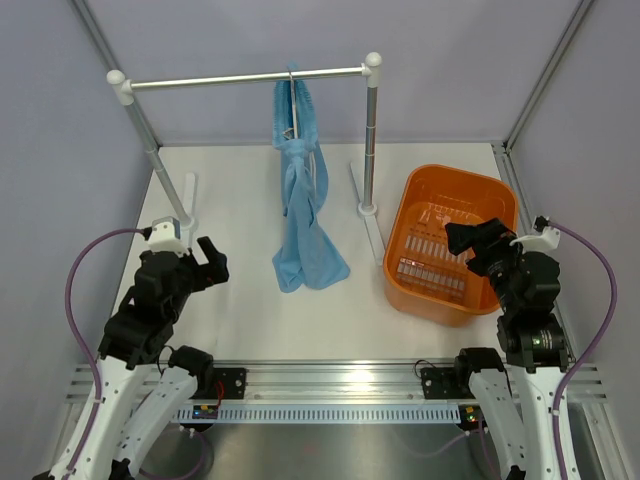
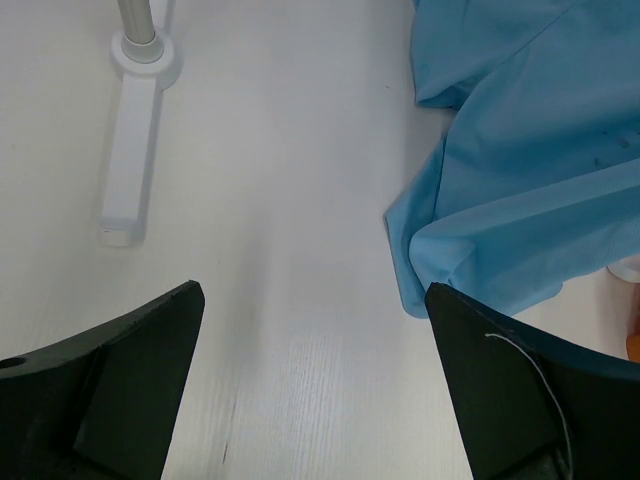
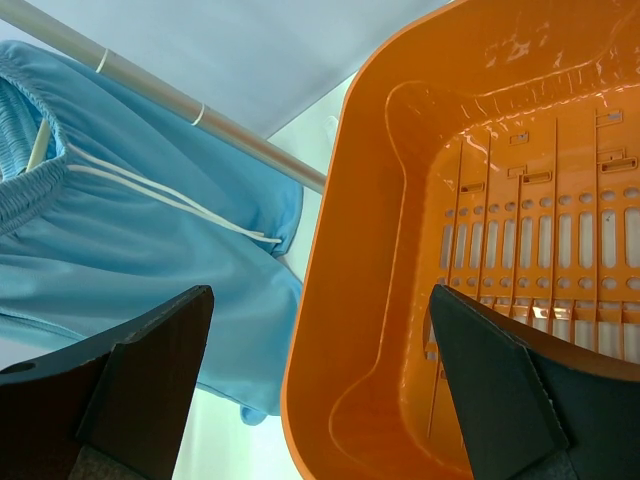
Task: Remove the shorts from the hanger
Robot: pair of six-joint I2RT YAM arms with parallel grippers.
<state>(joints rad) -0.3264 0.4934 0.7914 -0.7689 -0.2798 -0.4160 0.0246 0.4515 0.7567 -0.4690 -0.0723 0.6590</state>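
Shorts (image 1: 305, 215) hem on table (image 1: 240, 300), near basket (image 1: 435, 305)

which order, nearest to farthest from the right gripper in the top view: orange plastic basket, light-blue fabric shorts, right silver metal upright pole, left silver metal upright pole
1. Orange plastic basket, under the right gripper
2. Right silver metal upright pole, left of the basket
3. Light-blue fabric shorts, centre
4. Left silver metal upright pole, far left
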